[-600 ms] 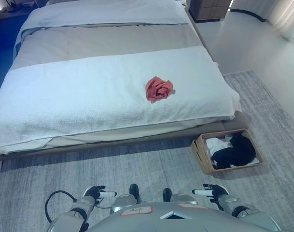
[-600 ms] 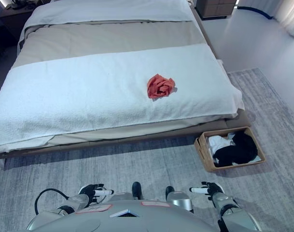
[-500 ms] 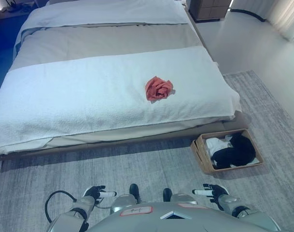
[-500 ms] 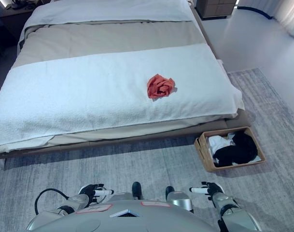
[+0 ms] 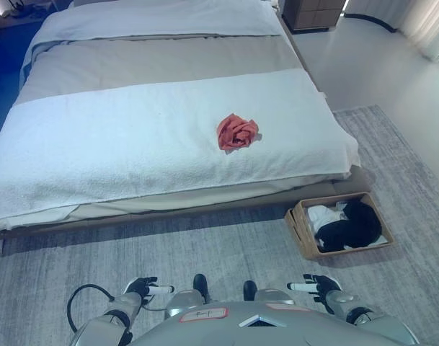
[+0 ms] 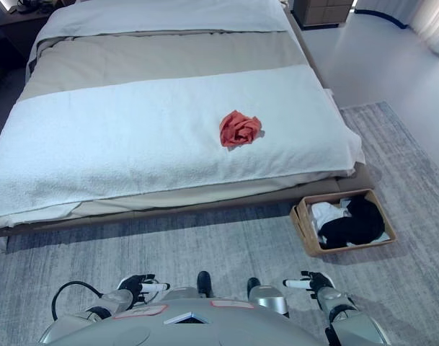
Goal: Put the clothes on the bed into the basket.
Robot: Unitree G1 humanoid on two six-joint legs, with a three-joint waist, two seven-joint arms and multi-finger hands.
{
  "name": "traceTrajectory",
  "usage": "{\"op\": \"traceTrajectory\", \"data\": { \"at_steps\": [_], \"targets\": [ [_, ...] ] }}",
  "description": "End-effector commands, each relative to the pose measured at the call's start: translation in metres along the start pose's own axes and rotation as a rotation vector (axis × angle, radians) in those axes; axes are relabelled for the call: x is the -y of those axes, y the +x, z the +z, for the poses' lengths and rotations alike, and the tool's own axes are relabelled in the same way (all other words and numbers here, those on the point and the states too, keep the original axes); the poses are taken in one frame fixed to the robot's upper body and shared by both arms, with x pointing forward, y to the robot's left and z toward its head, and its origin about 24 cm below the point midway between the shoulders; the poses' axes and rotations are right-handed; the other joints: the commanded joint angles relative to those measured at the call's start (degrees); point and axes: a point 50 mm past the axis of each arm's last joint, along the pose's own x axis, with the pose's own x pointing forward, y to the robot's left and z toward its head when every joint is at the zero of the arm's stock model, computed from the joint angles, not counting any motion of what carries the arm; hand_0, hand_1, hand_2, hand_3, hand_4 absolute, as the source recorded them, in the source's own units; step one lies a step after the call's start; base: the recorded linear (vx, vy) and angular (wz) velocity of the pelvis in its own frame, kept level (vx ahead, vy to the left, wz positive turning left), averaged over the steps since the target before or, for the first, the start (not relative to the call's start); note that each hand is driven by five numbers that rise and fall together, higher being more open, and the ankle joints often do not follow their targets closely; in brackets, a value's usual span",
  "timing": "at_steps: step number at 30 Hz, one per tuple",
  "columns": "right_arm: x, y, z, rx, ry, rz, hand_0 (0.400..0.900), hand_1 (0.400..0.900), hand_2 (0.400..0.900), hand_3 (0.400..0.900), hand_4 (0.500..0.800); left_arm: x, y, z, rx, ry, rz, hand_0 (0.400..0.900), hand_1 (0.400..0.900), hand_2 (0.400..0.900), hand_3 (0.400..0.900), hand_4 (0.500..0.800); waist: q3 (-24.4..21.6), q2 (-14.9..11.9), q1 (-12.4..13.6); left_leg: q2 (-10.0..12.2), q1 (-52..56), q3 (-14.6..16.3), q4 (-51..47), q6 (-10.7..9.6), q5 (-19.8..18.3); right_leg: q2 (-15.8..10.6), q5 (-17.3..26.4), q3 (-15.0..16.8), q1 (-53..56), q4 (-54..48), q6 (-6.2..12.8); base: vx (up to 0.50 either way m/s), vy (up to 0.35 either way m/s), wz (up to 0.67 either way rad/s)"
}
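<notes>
Standing back from the bed on the grey rug, I am looking down at one crumpled red garment lying on the white blanket, right of the bed's middle and a little in from the near edge. The basket is sitting on the rug just off the bed's near right corner, already holding a black garment and a white garment, so I am judging most of the task done and the red piece to be the only clothing left on the bed. I am holding my left robot hand and my right robot hand low at the bottom of the view, both empty, fingers loosely extended and pointing inward, touching nothing and well apart from the garment. The step in hand, as I am reading it, is the approach for the last pickup. The next move is calling for me to step up to the bed's edge, since the garment is lying beyond reach from here, then to reach over the blanket, most likely with my right robot hand as the basket is on that side, gather the bunched cloth without dragging the blanket along, and carry it to the right and down over the basket's open top before letting go.
</notes>
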Motion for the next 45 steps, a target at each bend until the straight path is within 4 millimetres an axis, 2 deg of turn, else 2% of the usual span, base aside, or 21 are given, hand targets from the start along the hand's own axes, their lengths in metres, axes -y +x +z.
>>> {"op": "traceTrajectory", "data": {
  "at_steps": [1, 9, 12, 16, 21, 22, 24, 26, 27, 31, 32, 33, 34, 35, 36, 37, 40, 41, 43, 44, 45],
  "targets": [
    [0.012, 0.000, 0.006, 0.009, -0.028, -0.036, 0.900, 0.900, 0.900, 0.900, 0.800, -0.020, 0.000, 0.013, 0.009, -0.005, 0.078, 0.900, 0.900, 0.900, 0.900, 0.800, 1.27, -1.64, 1.19, -2.79, 4.78, -2.06, 0.34, 1.09, -8.96, -0.73, -0.96, -0.81, -0.74, 0.20, 1.93, 0.00, 0.000, 0.00],
    [0.011, 0.000, 0.004, 0.003, -0.030, -0.034, 0.900, 0.900, 0.900, 0.900, 0.800, -0.020, 0.001, 0.014, 0.010, -0.004, 0.077, 0.900, 0.900, 0.900, 0.900, 0.800, 1.25, -1.61, 1.21, -2.72, 4.77, -2.12, 0.34, 1.00, -8.98, -0.76, -1.16, -1.03, -0.68, 0.20, 1.93, 0.00, 0.000, 0.00],
    [0.015, 0.000, 0.011, 0.018, -0.038, -0.042, 0.900, 0.900, 0.900, 0.900, 0.800, -0.021, 0.001, 0.017, 0.018, 0.003, 0.081, 0.900, 0.900, 0.900, 0.900, 0.800, 1.47, -1.53, 1.24, -2.74, 4.76, -2.11, 0.34, 1.09, -9.00, -0.70, -1.13, -0.95, -0.81, 0.20, 1.96, 0.01, -0.023, -0.04],
    [0.029, -0.001, 0.027, 0.073, -0.039, -0.080, 0.900, 0.900, 0.900, 0.900, 0.800, -0.026, 0.000, 0.020, 0.029, 0.012, 0.093, 0.900, 0.900, 0.900, 0.900, 0.800, 1.71, -1.37, 1.21, -2.51, 5.00, -2.17, 0.34, 1.08, -8.97, -0.39, -1.47, -0.65, -0.52, 0.20, 1.57, 0.03, -0.060, 0.01],
    [0.043, -0.004, 0.043, 0.120, -0.032, -0.117, 0.900, 0.900, 0.900, 0.900, 0.800, -0.032, 0.000, 0.026, 0.043, 0.016, 0.105, 0.900, 0.900, 0.900, 0.900, 0.800, 2.99, -1.61, 0.95, -2.24, 1.17, -2.56, 8.31, 0.51, -11.22, 0.38, -4.06, -0.10, -2.68, 4.70, -0.08, 0.00, -0.111, 0.14],
    [0.045, -0.004, 0.048, 0.133, -0.028, -0.123, 0.900, 0.900, 0.900, 0.900, 0.800, -0.032, 0.000, 0.027, 0.045, 0.013, 0.105, 0.900, 0.900, 0.900, 0.900, 0.800, 3.59, -1.76, 1.05, -2.89, -0.64, -2.96, 12.47, 0.33, -12.10, 0.68, -4.58, 0.31, -2.98, 5.64, -0.68, -0.01, -0.144, 0.13],
    [0.051, -0.006, 0.052, 0.149, -0.021, -0.135, 0.900, 0.900, 0.900, 0.900, 0.800, -0.030, 0.000, 0.032, 0.059, 0.003, 0.097, 0.900, 0.900, 0.900, 0.900, 0.800, 5.96, -2.64, 1.80, -5.52, -7.73, -5.67, 26.75, -0.90, -9.96, 0.30, -4.68, 0.63, -2.30, 5.83, -1.78, -0.02, -0.190, 0.16],
    [0.054, -0.006, 0.054, 0.158, -0.015, -0.141, 0.900, 0.900, 0.900, 0.900, 0.800, -0.029, 0.000, 0.036, 0.077, 0.003, 0.092, 0.900, 0.900, 0.900, 0.900, 0.800, 7.23, -2.80, 2.40, -8.12, -11.66, -9.49, 33.01, -1.54, -7.80, 0.53, -4.80, 0.51, -1.95, 6.06, -2.36, 0.02, -0.136, 0.18],
    [0.055, -0.006, 0.053, 0.156, -0.013, -0.147, 0.900, 0.900, 0.900, 0.900, 0.800, -0.029, 0.000, 0.038, 0.081, 0.001, 0.088, 0.900, 0.900, 0.900, 0.900, 0.800, 7.39, -2.75, 2.25, -8.32, -12.94, -9.94, 33.35, -1.54, -6.84, 0.80, -5.15, 0.42, -1.57, 6.00, -2.61, 0.05, -0.089, 0.18],
    [0.057, -0.007, 0.048, 0.139, -0.005, -0.156, 0.900, 0.900, 0.900, 0.900, 0.800, -0.026, 0.000, 0.036, 0.077, 0.001, 0.074, 0.900, 0.900, 0.900, 0.900, 0.800, 7.27, -2.45, 2.84, -8.93, -19.09, -9.06, 26.44, -0.20, -6.73, 1.69, -6.99, 0.32, 0.00, 5.62, -2.97, 0.17, -0.066, 0.06],
    [0.056, -0.006, 0.046, 0.135, -0.012, -0.155, 0.900, 0.900, 0.900, 0.900, 0.800, -0.025, 0.000, 0.031, 0.068, 0.006, 0.076, 0.900, 0.900, 0.900, 0.900, 0.800, 7.00, -1.75, 3.43, -7.55, -20.60, -8.88, 18.60, -0.12, -2.09, 3.48, -7.89, 0.96, 1.25, 5.37, -3.07, 0.26, -0.004, -0.21],
    [0.055, -0.006, 0.045, 0.132, -0.017, -0.155, 0.900, 0.900, 0.900, 0.900, 0.800, -0.026, 0.000, 0.029, 0.064, 0.007, 0.081, 0.900, 0.900, 0.900, 0.900, 0.800, 7.07, -1.42, 3.68, -6.19, -21.51, -8.64, 13.73, -0.29, -0.31, 4.17, -8.72, 1.38, 1.96, 5.40, -3.12, 0.26, -0.006, -0.22],
    [0.055, -0.006, 0.044, 0.132, -0.017, -0.155, 0.900, 0.900, 0.900, 0.900, 0.800, -0.026, 0.000, 0.029, 0.064, 0.008, 0.081, 0.900, 0.900, 0.900, 0.900, 0.800, 7.18, -1.58, 3.78, -6.24, -21.10, -8.49, 13.28, -0.28, -0.13, 4.03, -8.79, 1.50, 2.11, 5.42, -3.12, 0.28, 0.025, -0.30],
    [0.054, -0.006, 0.042, 0.128, -0.023, -0.151, 0.900, 0.900, 0.900, 0.900, 0.800, -0.027, 0.000, 0.025, 0.058, 0.007, 0.085, 0.900, 0.900, 0.900, 0.900, 0.800, 7.14, -1.29, 4.14, -4.36, -23.16, -8.91, 8.13, -0.48, 1.43, 4.78, -9.63, 2.73, 3.68, 5.17, -3.10, 0.32, 0.041, -0.47],
    [0.052, -0.006, 0.043, 0.132, -0.029, -0.146, 0.900, 0.900, 0.900, 0.900, 0.800, -0.028, 0.000, 0.024, 0.055, 0.004, 0.087, 0.900, 0.900, 0.900, 0.900, 0.800, 7.03, -1.23, 4.52, -3.75, -23.56, -9.87, 5.47, -0.63, 2.23, 5.15, -10.23, 4.02, 4.96, 5.11, -2.88, 0.45, 0.077, -0.62],
    [0.050, -0.005, 0.043, 0.134, -0.028, -0.141, 0.900, 0.900, 0.900, 0.900, 0.800, -0.028, 0.000, 0.021, 0.049, 0.002, 0.086, 0.900, 0.900, 0.900, 0.900, 0.800, 6.90, -1.22, 4.67, -3.16, -23.20, -9.27, 4.06, -0.96, 3.06, 5.27, -10.84, 5.27, 6.24, 4.89, -2.61, 0.37, 0.089, -0.62],
    [0.047, -0.005, 0.040, 0.122, -0.037, -0.128, 0.900, 0.900, 0.900, 0.900, 0.800, -0.029, 0.000, 0.018, 0.038, -0.006, 0.088, 0.900, 0.900, 0.900, 0.900, 0.800, 6.13, -1.33, 5.39, -2.30, -22.00, -8.53, 4.12, -1.41, 4.91, 5.13, -11.45, 7.32, 7.87, 4.58, -2.31, 0.23, 0.080, -0.42],
    [0.045, -0.004, 0.039, 0.115, -0.040, -0.118, 0.900, 0.900, 0.900, 0.900, 0.800, -0.030, -0.001, 0.016, 0.031, -0.012, 0.092, 0.900, 0.900, 0.900, 0.900, 0.800, 5.42, -1.61, 5.61, -2.27, -21.23, -8.98, 4.78, -0.90, 5.37, 4.79, -11.85, 8.17, 8.51, 4.62, -2.07, 0.39, 0.179, -0.57],
    [0.039, -0.003, 0.034, 0.098, -0.051, -0.098, 0.900, 0.900, 0.900, 0.900, 0.800, -0.034, -0.001, 0.014, 0.026, -0.011, 0.102, 0.900, 0.900, 0.900, 0.900, 0.800, 3.90, -2.66, 5.43, -2.84, -21.20, -8.67, 6.98, -0.36, 5.79, 3.32, -12.59, 9.03, 9.24, 5.13, -1.27, 0.41, 0.229, -0.42],
    [0.036, -0.003, 0.032, 0.093, -0.052, -0.083, 0.900, 0.900, 0.900, 0.900, 0.800, -0.037, -0.001, 0.016, 0.030, -0.004, 0.109, 0.900, 0.900, 0.900, 0.900, 0.800, 3.22, -3.66, 5.20, -4.17, -22.23, -7.49, 10.77, 0.37, 4.26, 1.84, -12.42, 9.37, 9.73, 5.94, -0.26, 0.34, 0.213, -0.34],
    [0.035, -0.002, 0.032, 0.090, -0.055, -0.078, 0.900, 0.900, 0.900, 0.900, 0.800, -0.038, -0.001, 0.017, 0.031, -0.003, 0.111, 0.900, 0.900, 0.900, 0.900, 0.800, 2.89, -3.86, 5.26, -4.08, -22.21, -6.86, 11.67, 0.52, 3.87, 1.51, -12.09, 9.60, 8.88, 6.78, 0.09, 0.32, 0.212, -0.42]
  ]
}}
